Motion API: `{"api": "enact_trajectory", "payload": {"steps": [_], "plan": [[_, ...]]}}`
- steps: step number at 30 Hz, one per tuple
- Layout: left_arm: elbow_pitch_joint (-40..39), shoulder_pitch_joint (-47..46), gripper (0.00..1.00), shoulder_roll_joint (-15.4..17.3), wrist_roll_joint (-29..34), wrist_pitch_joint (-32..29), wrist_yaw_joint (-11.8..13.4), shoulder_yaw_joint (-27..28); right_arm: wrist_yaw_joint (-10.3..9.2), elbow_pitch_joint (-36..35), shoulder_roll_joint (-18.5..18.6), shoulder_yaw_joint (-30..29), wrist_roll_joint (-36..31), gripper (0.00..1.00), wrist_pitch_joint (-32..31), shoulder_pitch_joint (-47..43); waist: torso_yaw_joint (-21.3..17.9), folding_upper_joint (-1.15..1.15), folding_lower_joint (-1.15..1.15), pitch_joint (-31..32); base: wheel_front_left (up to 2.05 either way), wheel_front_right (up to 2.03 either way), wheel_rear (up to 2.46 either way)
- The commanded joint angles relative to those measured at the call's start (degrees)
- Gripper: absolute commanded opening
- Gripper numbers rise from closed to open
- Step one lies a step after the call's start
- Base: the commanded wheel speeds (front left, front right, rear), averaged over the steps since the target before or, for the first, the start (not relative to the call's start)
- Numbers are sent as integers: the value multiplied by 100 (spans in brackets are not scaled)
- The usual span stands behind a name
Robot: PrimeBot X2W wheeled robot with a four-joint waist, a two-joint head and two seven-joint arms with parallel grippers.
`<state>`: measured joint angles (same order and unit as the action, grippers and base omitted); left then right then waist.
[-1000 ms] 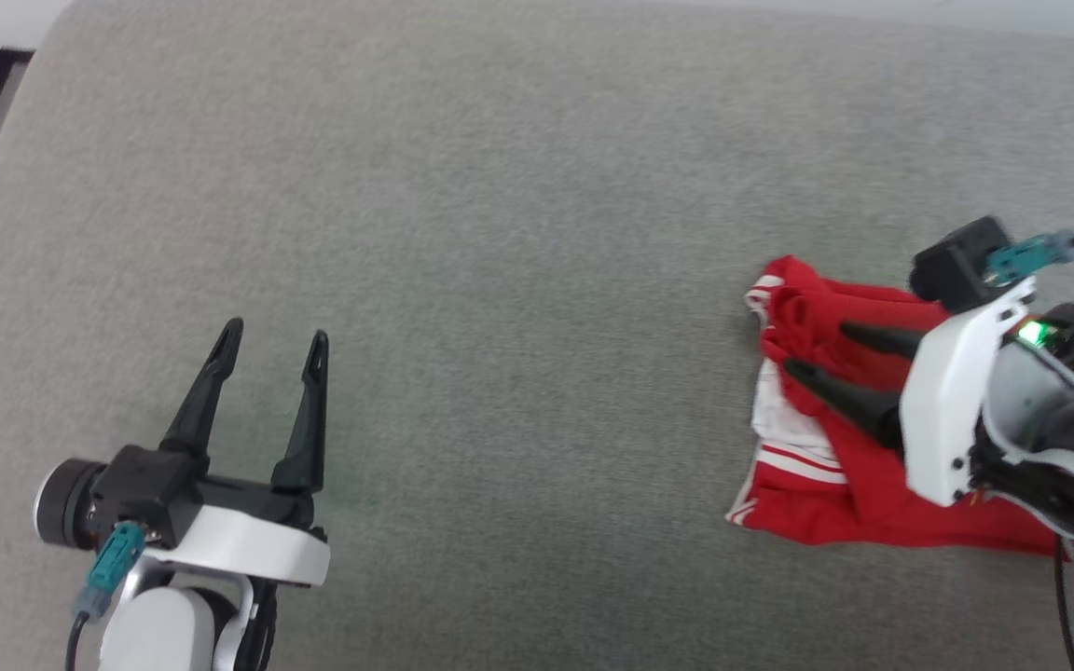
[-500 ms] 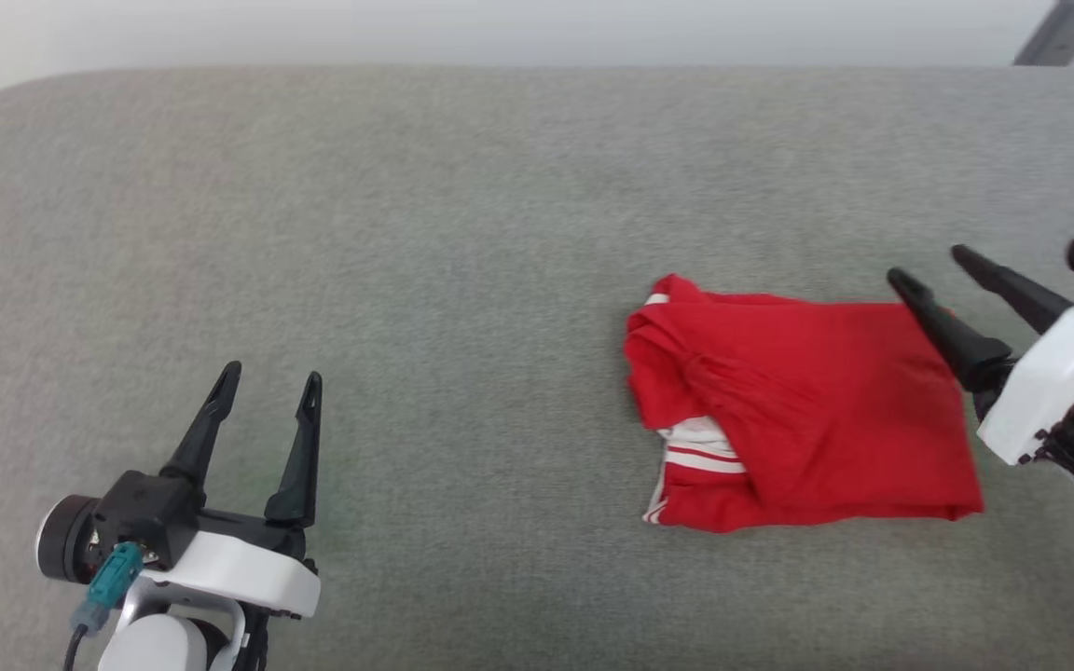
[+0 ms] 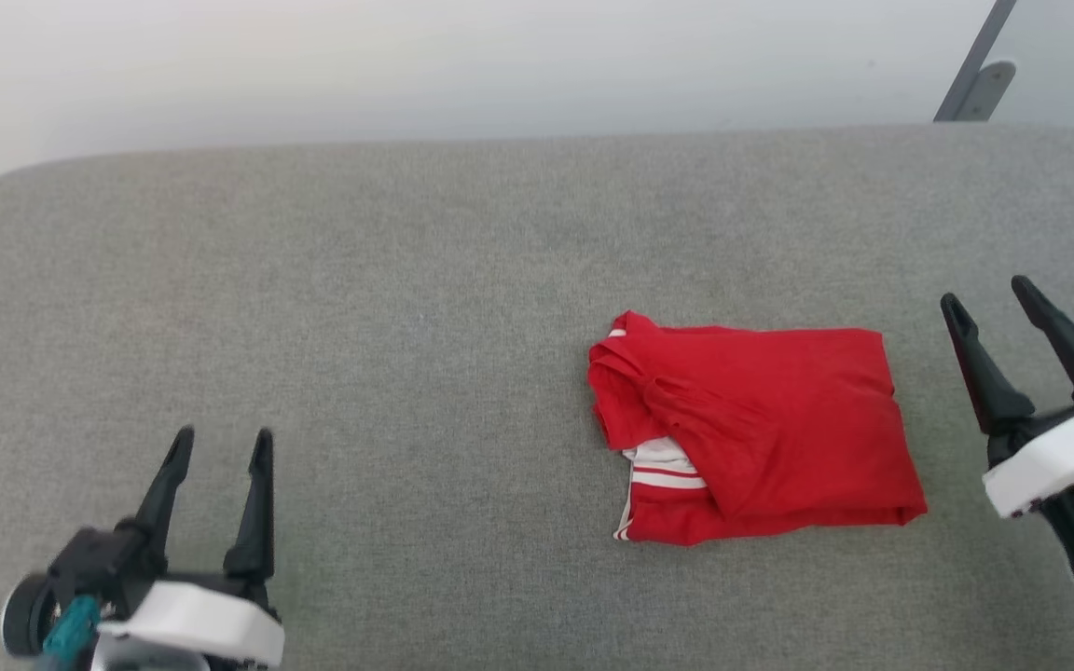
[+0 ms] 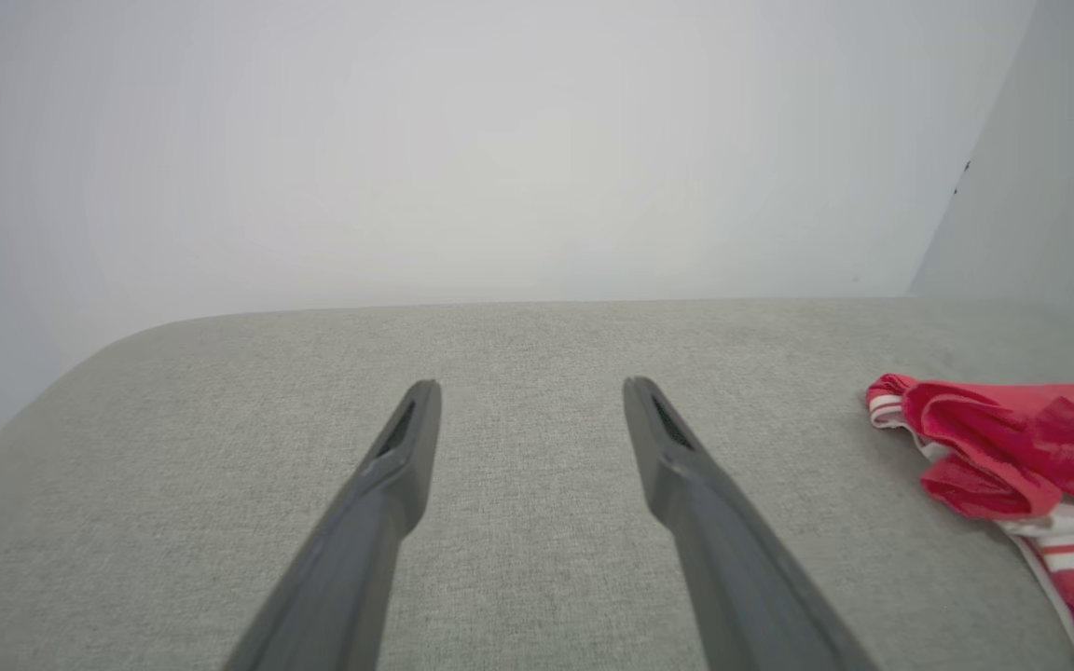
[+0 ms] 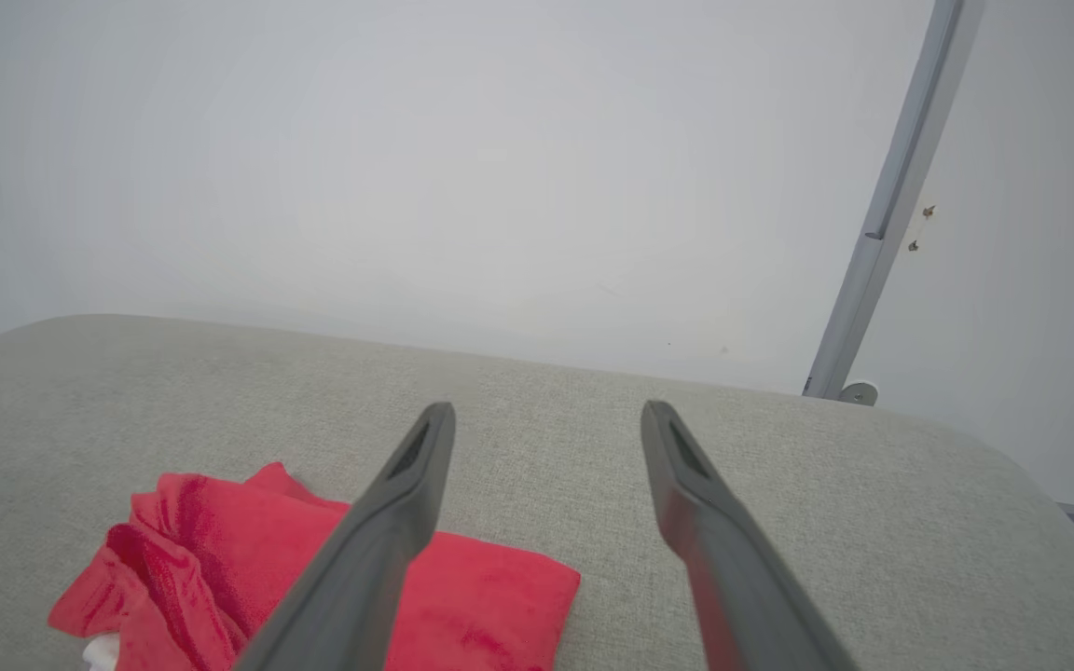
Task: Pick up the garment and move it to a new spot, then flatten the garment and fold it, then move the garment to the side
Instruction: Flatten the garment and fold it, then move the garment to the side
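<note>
Since both grippers stand with jaws spread and nothing between them, the risk lies in any further touch, not in a slipping hold. Nearest, at 7 o'clock in the head view, the left gripper (image 3: 225, 435) hangs over the grey woven cushion surface (image 3: 406, 280), well apart from the cloth. At 4 o'clock the right gripper (image 3: 987, 292) sits near the cloth's right edge without touching it.

The soft red fabric garment with white striped trim (image 3: 761, 419) lies folded into a rough rectangle right of centre. That is 3 o'clock from the left gripper and about 8 o'clock from the right gripper's fingertips. Its left end is bunched, and a white striped cuff (image 3: 663, 466) pokes out at the lower left corner (the loosest part, I judge).

A finger catching only the top layer there would likely peel the fold open. A sideways shove could drag the layers apart.

Beyond, the cushion meets a pale wall (image 3: 406, 75), with a grey metal post (image 3: 970, 65) at 1 o'clock.
</note>
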<state>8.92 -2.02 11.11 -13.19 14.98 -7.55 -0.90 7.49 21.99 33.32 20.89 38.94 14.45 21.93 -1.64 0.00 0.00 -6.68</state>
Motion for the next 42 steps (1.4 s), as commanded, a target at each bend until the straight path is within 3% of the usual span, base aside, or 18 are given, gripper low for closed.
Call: {"api": "enact_trajectory", "payload": {"steps": [1,10,18,30,35,42], "plan": [[-64,176,100,-38,-4,25,16,57,-1,-102,-121,-183,-152,100,65,-206,-1,0,0,111,0,0,0],[-494,775,100,-105,121,25,16,307,-1,-1062,-417,-1387,-782,100,73,-1447,149,0,0,159,0,0,0],[-801,992,100,-206,225,25,16,449,-1,-1698,-605,-2012,-993,100,-106,-2127,233,0,0,75,0,0,0],[-825,767,100,-267,259,25,16,329,-1,-2148,-687,-2126,-1081,100,-711,-2163,285,0,0,-90,0,0,0],[-869,430,100,-251,238,25,16,265,-2,-2083,-365,-1831,-1013,100,-1653,-1743,290,0,0,-458,0,0,0],[-849,-237,100,-223,244,25,16,85,-2,-2029,359,-1230,-538,100,-3857,-932,338,0,0,-1188,0,0,0]]}}
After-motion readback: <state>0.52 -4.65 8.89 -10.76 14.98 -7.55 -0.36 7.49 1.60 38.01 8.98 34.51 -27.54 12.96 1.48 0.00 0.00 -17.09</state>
